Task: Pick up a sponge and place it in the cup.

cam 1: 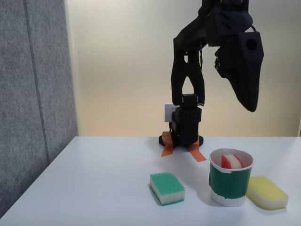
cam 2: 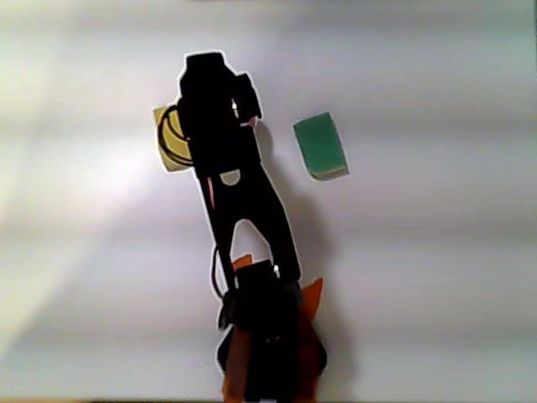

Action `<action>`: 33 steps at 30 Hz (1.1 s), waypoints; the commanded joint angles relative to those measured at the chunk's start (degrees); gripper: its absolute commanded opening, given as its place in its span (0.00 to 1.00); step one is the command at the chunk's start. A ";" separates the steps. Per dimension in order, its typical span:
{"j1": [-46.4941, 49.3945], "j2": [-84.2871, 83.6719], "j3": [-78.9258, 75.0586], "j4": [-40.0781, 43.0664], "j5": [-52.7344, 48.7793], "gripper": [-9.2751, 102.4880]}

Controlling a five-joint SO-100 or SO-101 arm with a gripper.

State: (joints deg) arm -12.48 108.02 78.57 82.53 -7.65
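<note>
Red-topped white foam sponge [cam 1: 230,161] sits upright inside the green-banded white cup [cam 1: 230,184] on a plain white bench [cam 1: 94,188]. Black gripper [cam 1: 249,101] hangs above the cup, can't tell whether it's spread. Cream wall behind, grey panel on the left.

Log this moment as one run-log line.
sponge: inside cup, upright | gripper: raised above cup, holding nothing, jaw state unclear | green sponge, yellow sponge: on table
</note>
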 commanded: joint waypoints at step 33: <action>16.26 45.62 69.52 -58.45 -4.04 0.08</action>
State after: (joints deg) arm 2.99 149.85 145.46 25.58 -12.30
